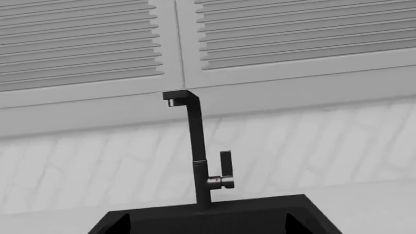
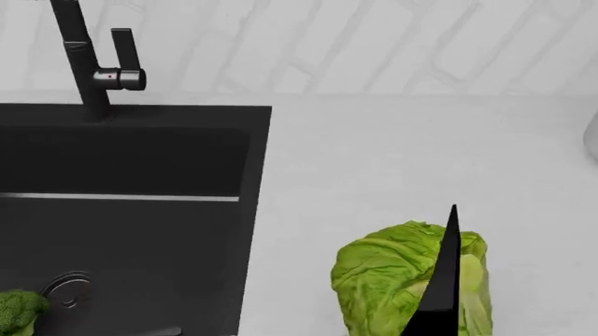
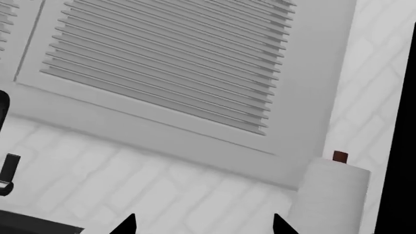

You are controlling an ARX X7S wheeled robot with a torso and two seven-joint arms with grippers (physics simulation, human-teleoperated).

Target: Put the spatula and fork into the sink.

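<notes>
The sink [image 2: 257,175] is a matte black basin at the left of the head view, with a round metal drain [image 2: 66,290] and a tall black faucet [image 2: 80,63]. In the left wrist view the faucet [image 1: 198,156] rises straight ahead from the sink's back rim [image 1: 247,209]. My left gripper [image 1: 206,226] is open with nothing between its fingers. My right gripper [image 3: 202,226] is also open and holds nothing. One of its dark fingers [image 2: 447,280] points up in front of the lettuce. The spatula and the fork are out of view.
A green lettuce head [image 2: 388,280] lies on the white counter right of the sink. A piece of broccoli [image 2: 19,311] sits in the basin near the drain. A white paper towel roll [image 3: 331,195] stands by the tiled wall. Louvred shutters [image 1: 85,44] hang above.
</notes>
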